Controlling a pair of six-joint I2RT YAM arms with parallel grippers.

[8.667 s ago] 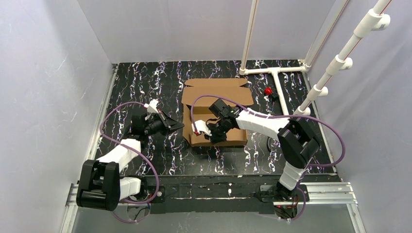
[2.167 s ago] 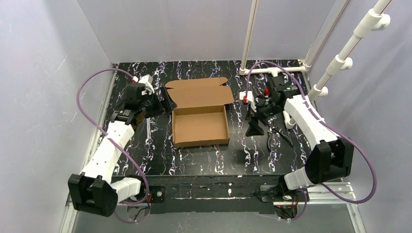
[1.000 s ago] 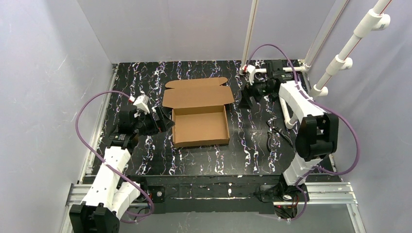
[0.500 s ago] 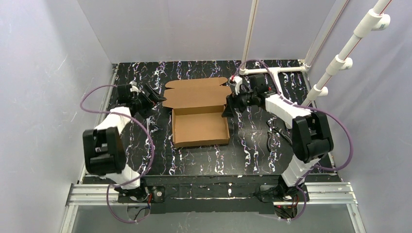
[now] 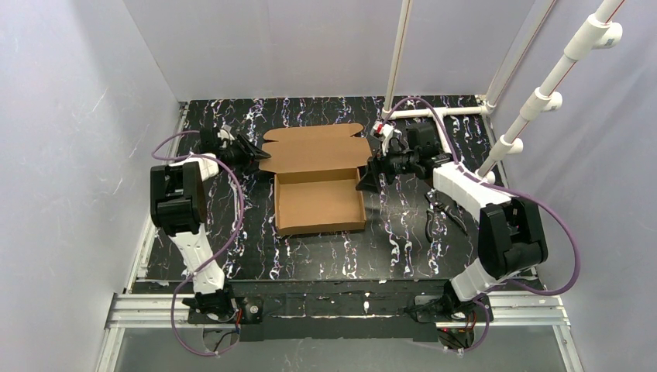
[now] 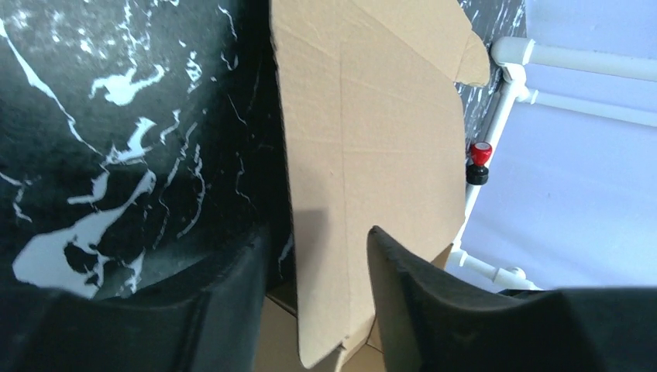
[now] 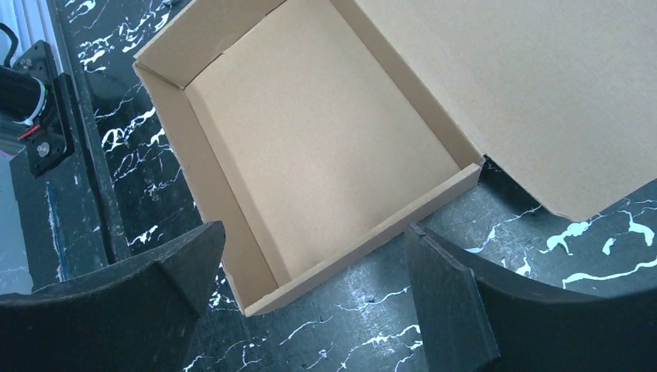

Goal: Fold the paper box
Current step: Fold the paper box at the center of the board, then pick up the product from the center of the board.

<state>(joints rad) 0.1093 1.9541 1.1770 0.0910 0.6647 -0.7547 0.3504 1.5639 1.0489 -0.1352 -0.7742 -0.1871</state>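
Observation:
The paper box (image 5: pixel 319 200) is a brown cardboard tray in the middle of the table, with its lid (image 5: pixel 314 149) folded open behind it. My left gripper (image 5: pixel 254 157) is at the lid's left edge. In the left wrist view the lid (image 6: pixel 364 116) runs between the open jaws of the left gripper (image 6: pixel 314 256), and a gap shows beside the left finger (image 6: pixel 232 310). My right gripper (image 5: pixel 366 180) stands open just right of the tray's back right corner. In the right wrist view, the tray's side wall (image 7: pixel 364 244) shows below the right gripper's open fingers, untouched.
A white pipe frame (image 5: pixel 438 114) stands at the back right, with a small red-topped item (image 6: pixel 480 151) by it. A black hand tool (image 5: pixel 438 213) lies on the table right of the box. Grey walls close the sides, and a metal rail (image 5: pixel 333 306) runs along the front.
My left gripper swung from beside the tray up to the lid's left edge, and its jaws are wider open than before. My right gripper rose and moved back to the tray's back right corner.

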